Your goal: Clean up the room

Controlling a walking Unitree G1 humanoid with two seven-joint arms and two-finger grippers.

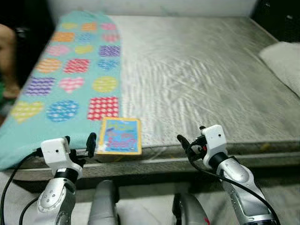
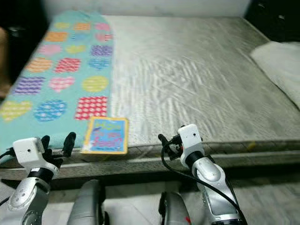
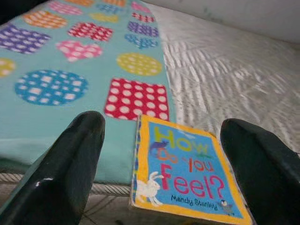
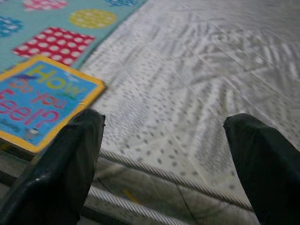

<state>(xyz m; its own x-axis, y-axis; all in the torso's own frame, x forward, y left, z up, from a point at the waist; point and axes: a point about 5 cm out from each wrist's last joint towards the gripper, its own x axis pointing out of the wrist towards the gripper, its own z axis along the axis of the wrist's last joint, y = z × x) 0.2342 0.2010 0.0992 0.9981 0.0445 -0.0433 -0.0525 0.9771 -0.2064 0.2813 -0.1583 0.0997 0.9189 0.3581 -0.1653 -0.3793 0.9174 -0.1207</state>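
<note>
A children's book (image 1: pixel 120 136) with a yellow border and blue cover, titled "How Do You Feel?", lies flat at the near edge of the mattress (image 1: pixel 197 70), partly on a turquoise blanket (image 1: pixel 70 79). My left gripper (image 1: pixel 79 144) is open and hovers just short of the bed edge, a little left of the book. In the left wrist view the book (image 3: pixel 187 176) sits between and beyond the two black fingers (image 3: pixel 61 168). My right gripper (image 1: pixel 191 139) is open, held at the bed edge to the right of the book, with bare mattress (image 4: pixel 187 70) ahead of it.
The blanket with coloured hearts, circles and squares covers the left strip of the bed. A white pillow (image 1: pixel 286 61) lies at the right edge. Part of a person (image 1: pixel 7 56) shows at the far left. The bed frame's edge (image 1: pixel 154 164) runs across just before my knees (image 1: pixel 105 206).
</note>
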